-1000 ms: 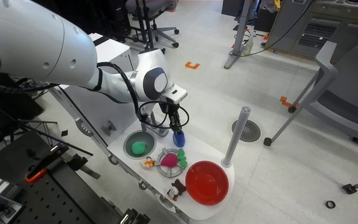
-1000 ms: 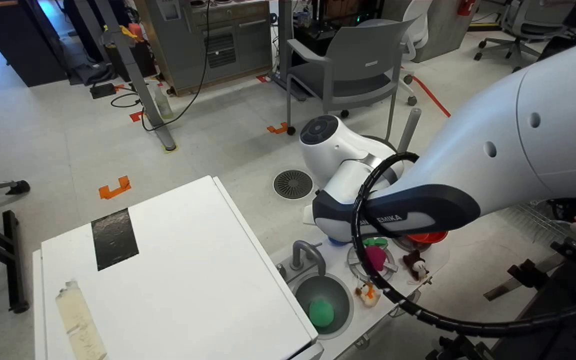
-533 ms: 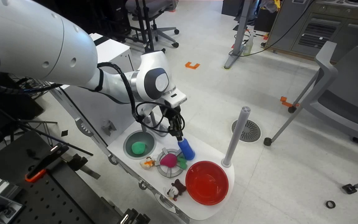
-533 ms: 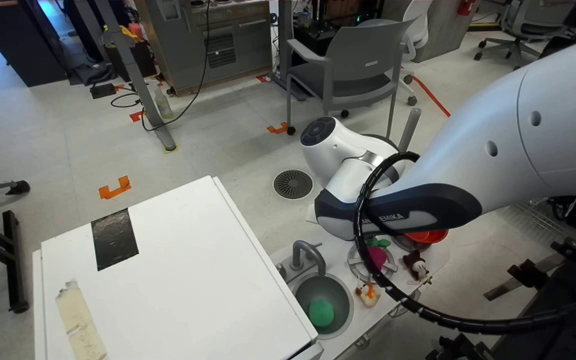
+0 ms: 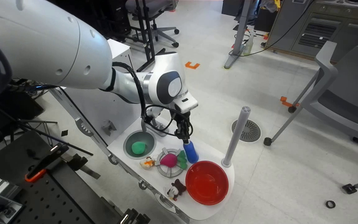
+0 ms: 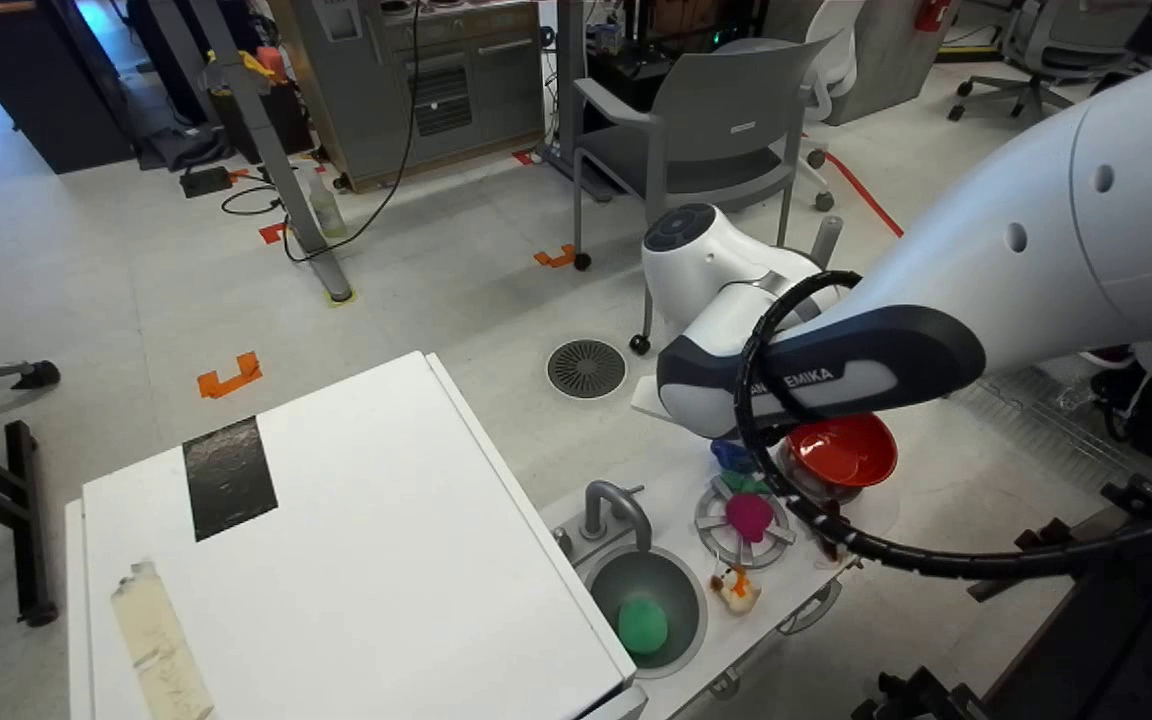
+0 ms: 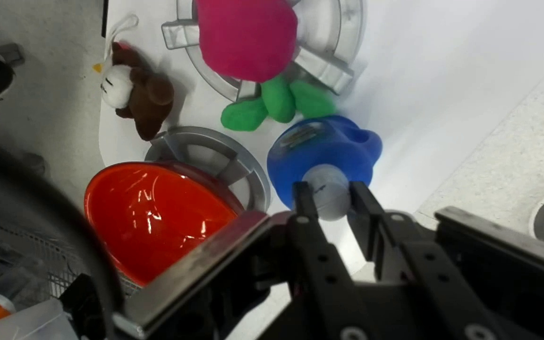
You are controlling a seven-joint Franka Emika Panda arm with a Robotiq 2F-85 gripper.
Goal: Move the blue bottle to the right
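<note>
The blue bottle (image 5: pixel 191 153) stands slightly tilted between the pink-and-green toy and the red bowl in an exterior view. It is partly hidden by the arm in an exterior view (image 6: pixel 733 457). In the wrist view the blue bottle (image 7: pixel 317 146) shows from above, its whitish cap between my fingertips. My gripper (image 7: pixel 330 191) is shut on the cap, a finger on each side. The gripper (image 5: pixel 186 140) also shows above the bottle in an exterior view. I cannot tell whether the bottle's base touches the white counter (image 5: pixel 210 151).
The red bowl (image 5: pixel 207 183) is close beside the bottle. The pink-and-green toy (image 5: pixel 169 160) lies on a grey burner, its green leaves by the bottle. A brown plush toy (image 5: pixel 176 189), an upright grey post (image 5: pixel 237 137) and a sink (image 5: pixel 129 152) with a green item are around.
The gripper and the blue bottle have moved together along the counter, away from the sink and toward the red bowl. The bottle has gone from beside the faucet to beside the toy's leaves.
</note>
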